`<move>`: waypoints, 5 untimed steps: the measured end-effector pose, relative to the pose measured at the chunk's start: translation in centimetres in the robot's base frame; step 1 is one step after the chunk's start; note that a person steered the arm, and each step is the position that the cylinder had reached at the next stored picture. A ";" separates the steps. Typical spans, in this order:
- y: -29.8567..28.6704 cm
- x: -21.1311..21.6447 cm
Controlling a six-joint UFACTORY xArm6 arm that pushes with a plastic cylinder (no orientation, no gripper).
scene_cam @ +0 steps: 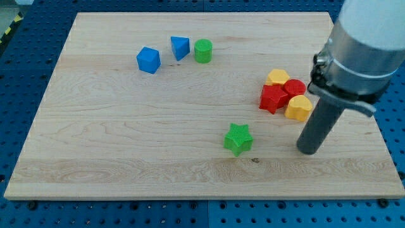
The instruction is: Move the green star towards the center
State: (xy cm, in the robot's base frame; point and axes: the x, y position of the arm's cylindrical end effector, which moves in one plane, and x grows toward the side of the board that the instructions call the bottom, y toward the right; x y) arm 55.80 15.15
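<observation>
The green star (238, 139) lies on the wooden board (126, 145), below the middle and a little toward the view's right. My tip (308, 151) rests on the board to the right of the star, about a hundred pixels away and slightly lower. It touches no block. The dark rod rises from the tip toward the view's upper right, under the arm's grey body.
A cluster sits just above my tip: a red star (273, 98), a red block (294, 87), a yellow block (277, 77) and a yellow block (298, 107). At upper left stand a blue cube (149, 60), a blue triangular block (180, 47) and a green cylinder (203, 50).
</observation>
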 end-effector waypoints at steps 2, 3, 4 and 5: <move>-7.0 1.0; -7.8 -0.1; -10.4 -0.9; -14.0 -1.6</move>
State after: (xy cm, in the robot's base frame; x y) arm 54.16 1.16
